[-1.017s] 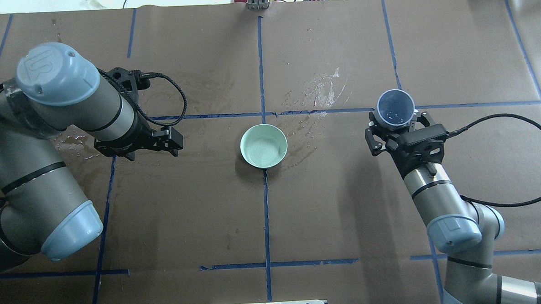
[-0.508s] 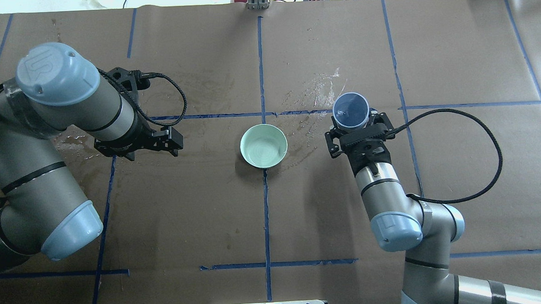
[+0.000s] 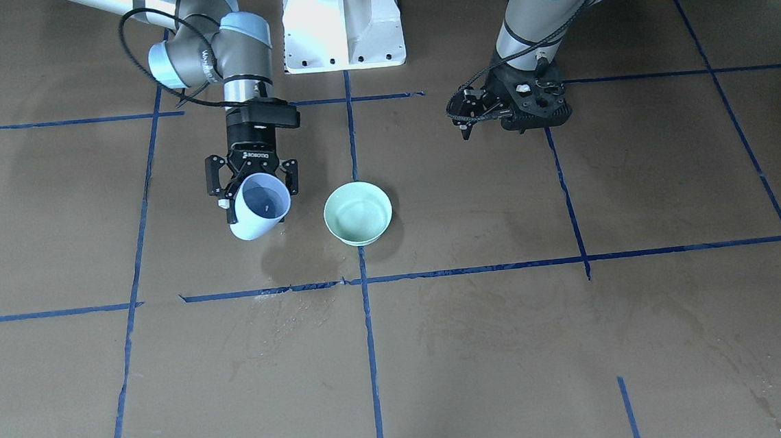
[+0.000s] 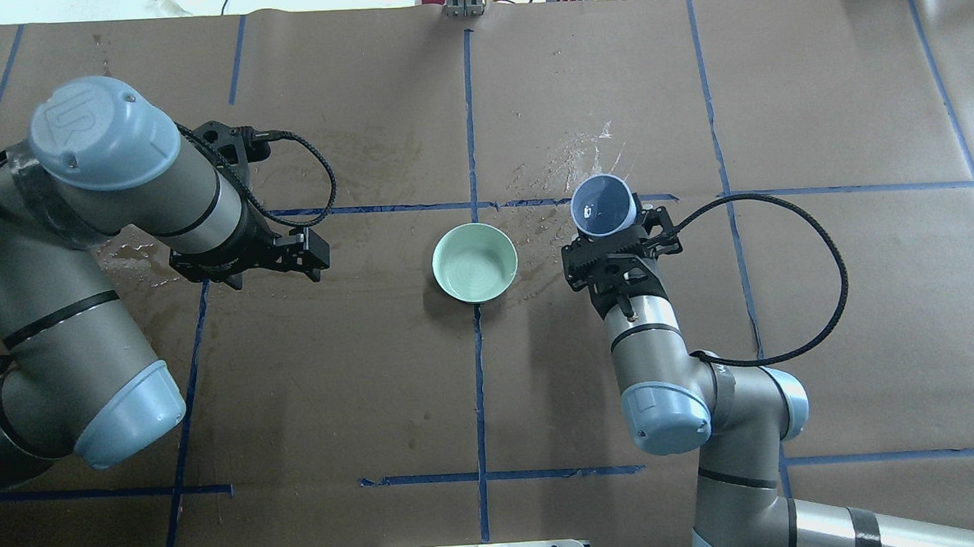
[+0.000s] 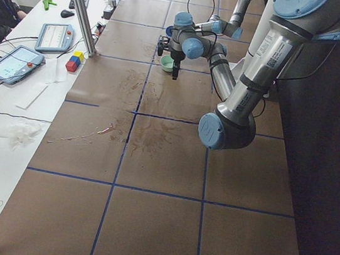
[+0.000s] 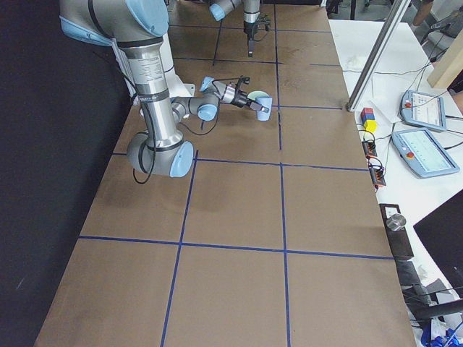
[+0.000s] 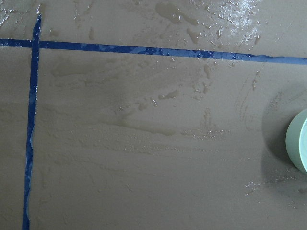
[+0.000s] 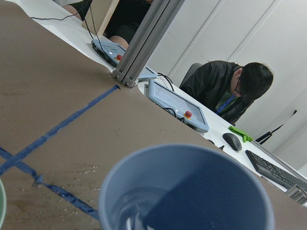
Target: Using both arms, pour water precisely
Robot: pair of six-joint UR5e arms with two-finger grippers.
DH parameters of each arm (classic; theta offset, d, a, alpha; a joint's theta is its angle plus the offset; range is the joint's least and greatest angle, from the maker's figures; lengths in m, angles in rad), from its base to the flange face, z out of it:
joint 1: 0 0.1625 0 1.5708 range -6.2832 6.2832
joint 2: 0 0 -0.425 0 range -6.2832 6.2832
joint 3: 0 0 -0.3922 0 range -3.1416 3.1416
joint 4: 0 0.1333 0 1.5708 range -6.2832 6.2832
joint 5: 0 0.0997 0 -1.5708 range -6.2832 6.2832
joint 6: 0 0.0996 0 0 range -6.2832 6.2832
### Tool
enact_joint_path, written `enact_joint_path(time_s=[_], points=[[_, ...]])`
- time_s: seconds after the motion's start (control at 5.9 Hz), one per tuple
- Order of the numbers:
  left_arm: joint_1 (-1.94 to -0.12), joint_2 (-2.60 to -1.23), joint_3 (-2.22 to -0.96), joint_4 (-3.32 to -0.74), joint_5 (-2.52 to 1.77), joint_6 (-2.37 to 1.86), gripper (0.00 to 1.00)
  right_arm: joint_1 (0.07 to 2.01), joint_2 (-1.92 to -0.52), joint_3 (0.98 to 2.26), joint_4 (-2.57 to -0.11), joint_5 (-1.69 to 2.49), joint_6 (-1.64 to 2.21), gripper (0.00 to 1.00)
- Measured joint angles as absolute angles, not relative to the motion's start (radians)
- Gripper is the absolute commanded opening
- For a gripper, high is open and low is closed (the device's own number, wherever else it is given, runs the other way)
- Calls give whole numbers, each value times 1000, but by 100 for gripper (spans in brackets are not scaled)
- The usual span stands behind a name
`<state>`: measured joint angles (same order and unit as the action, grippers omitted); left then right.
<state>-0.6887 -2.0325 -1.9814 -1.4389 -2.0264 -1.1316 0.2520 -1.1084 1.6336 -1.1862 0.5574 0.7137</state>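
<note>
My right gripper is shut on a pale blue cup and holds it above the table, just right of a mint green bowl. The cup leans steeply. In the front-facing view the cup hangs in this gripper, left of the bowl. In the right wrist view a faint sheen of water lies inside the cup. My left gripper is open and empty, well left of the bowl, high over the paper. It also shows in the front-facing view.
Brown paper with blue tape lines covers the table. Wet patches lie behind the bowl and near my left gripper. The bowl's rim shows at the left wrist view's edge. A white pedestal stands at the robot's base. An operator sits beyond the far edge.
My right arm has carried the blue cup leftward, from far right of the bowl to close beside it. The left arm has not moved.
</note>
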Motion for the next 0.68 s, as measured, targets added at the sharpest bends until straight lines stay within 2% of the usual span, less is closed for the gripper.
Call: enact_joint_path(time_s=[0.68], points=[[-689, -2031, -1986, -1439, -2026, -1133, 100, 228, -979, 1630, -1518, 502, 647, 0]])
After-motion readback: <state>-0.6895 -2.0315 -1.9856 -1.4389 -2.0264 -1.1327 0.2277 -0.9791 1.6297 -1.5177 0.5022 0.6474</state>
